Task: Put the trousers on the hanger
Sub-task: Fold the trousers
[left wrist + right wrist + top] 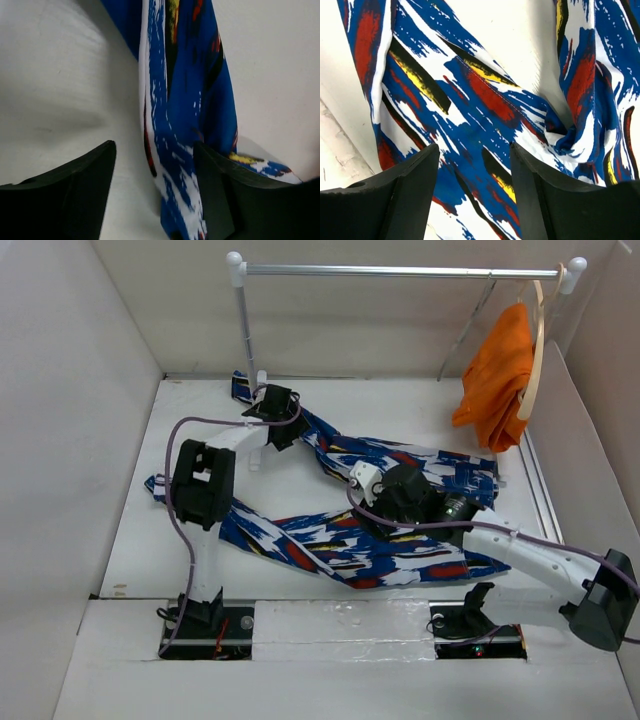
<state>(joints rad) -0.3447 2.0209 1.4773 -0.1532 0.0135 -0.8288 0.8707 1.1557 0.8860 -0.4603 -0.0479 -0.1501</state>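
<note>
The long soft trousers, dark blue cloth streaked with jagged red, white, yellow and black (340, 540), lie spread in a loose V on the white table (420, 410), one leg running toward the far left corner and the other toward the near left edge. None of the cloth is lifted or threaded over anything, so I judge the task barely begun: the trousers have yet to be gathered, carried to the hanger and draped over its bar

The left gripper (272, 410) sits low at the far leg's end, its jaws apart with a strip of cloth lying between them, unclamped. The right gripper (372, 485) hovers over the crumpled middle of the trousers, jaws likewise spread and holding nothing

No wire hanger shows on the silver rail (400, 271) at the back, well apart from the trousers; the faint slanted lines there are only the shadow of the rack's post on the wall. From the rail a plain orange garment (495, 375) hangs on a pale wooden hanger (540, 350). The right arm hides the trousers' waist
</note>
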